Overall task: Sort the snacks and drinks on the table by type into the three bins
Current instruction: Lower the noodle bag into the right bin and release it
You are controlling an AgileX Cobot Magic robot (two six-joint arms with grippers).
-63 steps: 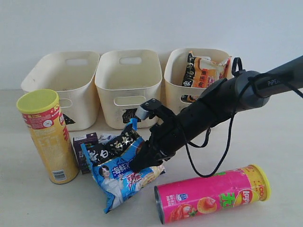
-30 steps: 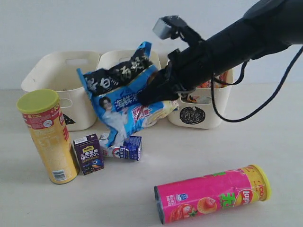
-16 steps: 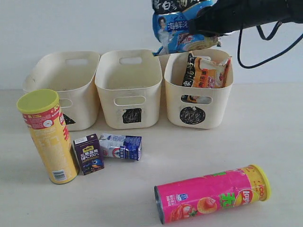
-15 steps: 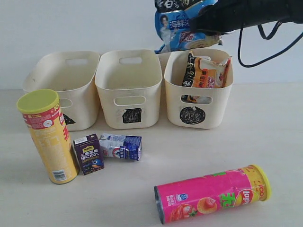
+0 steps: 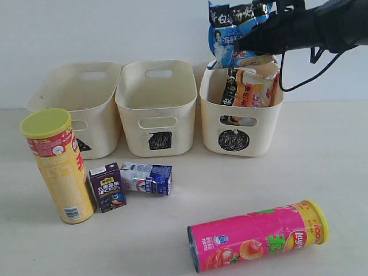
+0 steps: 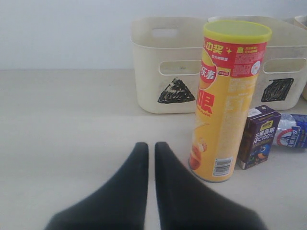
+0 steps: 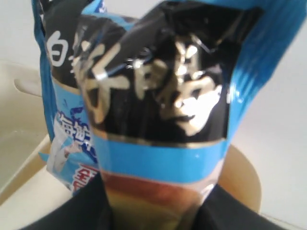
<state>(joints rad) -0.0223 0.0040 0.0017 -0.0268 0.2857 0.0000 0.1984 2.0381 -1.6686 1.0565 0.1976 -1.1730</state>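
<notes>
Left wrist view shows the left gripper (image 6: 149, 153) clenched, empty, low over the pale beige table (image 6: 57, 120). Farther back, the right gripper (image 5: 239, 47) grasps the crinkly blue-white noodle packet (image 5: 230, 23) above the cream plastic bin with a black circle (image 5: 261, 135). Released off-centre, the packet could catch the rim and fall outside. It hangs creased and glossy, black on top, blue below.
</notes>
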